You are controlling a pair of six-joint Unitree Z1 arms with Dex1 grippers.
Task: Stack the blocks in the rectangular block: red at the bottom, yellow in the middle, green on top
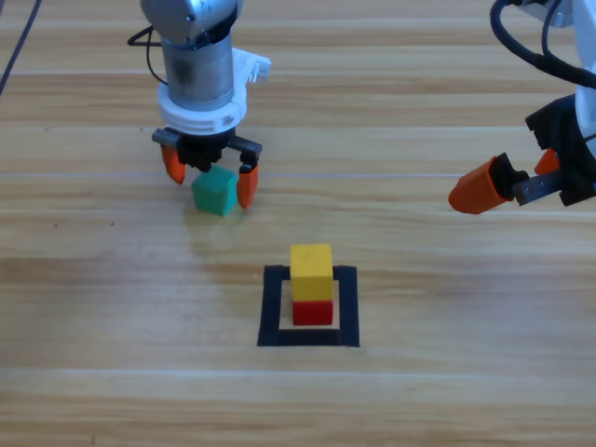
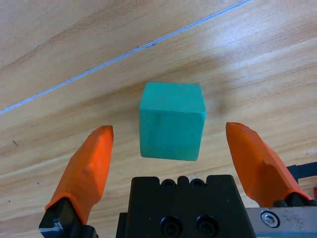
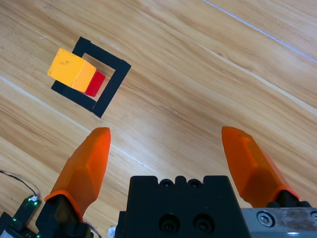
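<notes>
The yellow cube (image 1: pixel 311 262) sits on the red cube (image 1: pixel 313 311) inside the black tape square (image 1: pixel 271 308). The same stack shows far off in the right wrist view, yellow cube (image 3: pixel 72 69) over red cube (image 3: pixel 95 83) in the tape square (image 3: pixel 111 87). The green cube (image 1: pixel 215 191) rests on the table up and to the left of the square. My left gripper (image 1: pixel 209 180) is lowered around it, open, one jaw on each side with gaps; the green cube (image 2: pixel 172 120) lies between them. My right gripper (image 1: pixel 507 186) hangs open at the right edge.
A thin pale line (image 1: pixel 372 174) runs across the wooden table behind the green cube. A black cable (image 1: pixel 521 47) loops at the top right by the right arm.
</notes>
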